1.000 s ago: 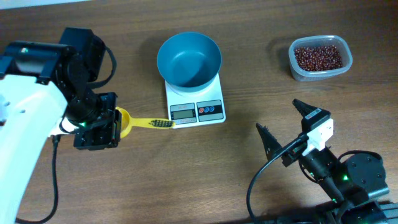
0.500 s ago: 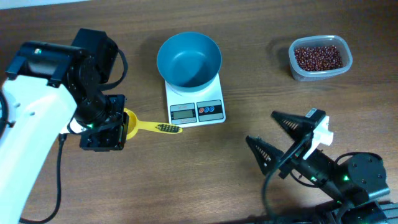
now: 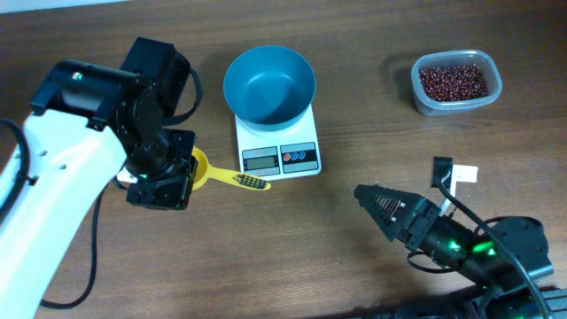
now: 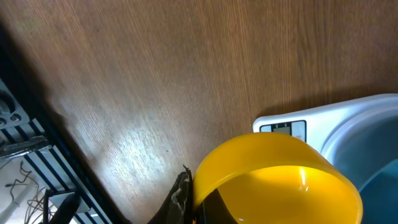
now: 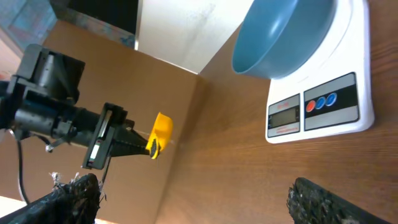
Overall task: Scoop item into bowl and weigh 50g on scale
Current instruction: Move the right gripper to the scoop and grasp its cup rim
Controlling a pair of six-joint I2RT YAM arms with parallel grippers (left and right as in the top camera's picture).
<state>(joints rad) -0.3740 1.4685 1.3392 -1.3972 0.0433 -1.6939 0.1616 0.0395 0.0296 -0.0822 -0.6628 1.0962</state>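
Two arms work over the desk (image 3: 354, 124) in the overhead view. The left fingers (image 3: 180, 180) are clamped on the cup end of a yellow scoop (image 3: 232, 178). Its handle points right, and its dark tip is just beside the front left corner of the scale (image 3: 306, 133); whether they touch I cannot tell. The teal bowl (image 3: 269, 84) sits on the scale. Its rim overhangs the platform's far edge, and the display and buttons in front are uncovered. The beans (image 3: 453, 81) lie in a clear tub (image 3: 427, 105) at the far right, well apart from the scale, with a broad bare stretch of desk between them. The right fingers (image 3: 376, 202) are near the front edge, right of the scale and pointing left, with open desk around them.

In the left wrist view, the scoop's cup (image 4: 273, 171) fills the lower middle, with one dark finger of the left fingers (image 4: 177, 199) against its left side. Past it are a corner of the scale (image 4: 283, 126) and the bowl's curve (image 4: 379, 180) at the right border. Bare desk (image 4: 155, 74) takes up the rest, and its edge runs diagonally down the left.

In the right wrist view, the right fingers (image 5: 68, 196) are spread wide, one at each lower corner, with only desk (image 5: 224, 180) between them. The bowl (image 5: 286, 31) and scale (image 5: 323, 106) are at the upper right. The left fingers (image 5: 127, 140) hold the scoop (image 5: 160, 134) at the left, with a gap of bare wood between scoop and scale.
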